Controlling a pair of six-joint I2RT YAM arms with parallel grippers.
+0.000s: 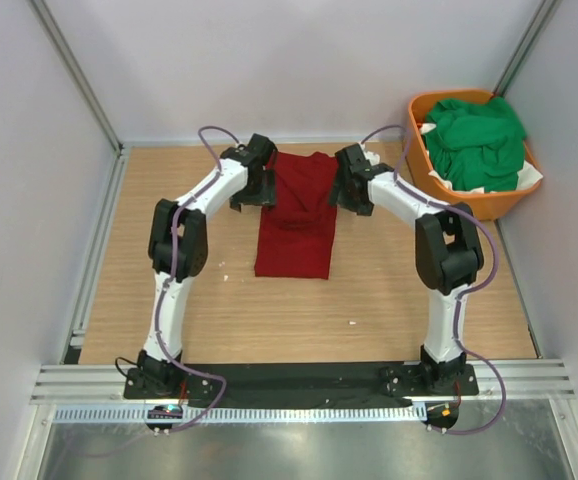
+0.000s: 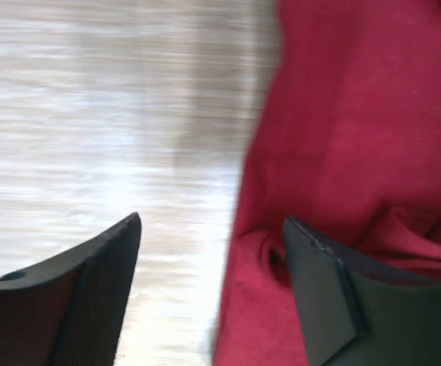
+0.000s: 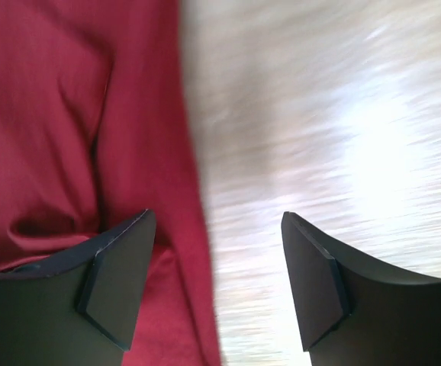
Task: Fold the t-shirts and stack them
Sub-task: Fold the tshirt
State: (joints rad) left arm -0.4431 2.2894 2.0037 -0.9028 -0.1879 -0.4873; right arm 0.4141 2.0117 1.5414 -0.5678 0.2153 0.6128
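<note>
A dark red t-shirt (image 1: 297,215) lies folded into a long strip in the middle of the wooden table, collar end at the far side. My left gripper (image 1: 259,195) is open, low over the shirt's far left edge; in the left wrist view the shirt (image 2: 358,152) fills the right side and one finger (image 2: 335,297) is over the cloth, the other over bare wood. My right gripper (image 1: 347,198) is open at the shirt's far right edge; in the right wrist view the shirt (image 3: 68,130) fills the left side. Green t-shirts (image 1: 477,140) lie heaped in the basket.
An orange plastic basket (image 1: 484,205) stands at the far right corner. Grey walls close the table at the back and sides, with a metal rail along the left edge (image 1: 99,240). Bare wood (image 1: 289,320) lies between the shirt and the arm bases.
</note>
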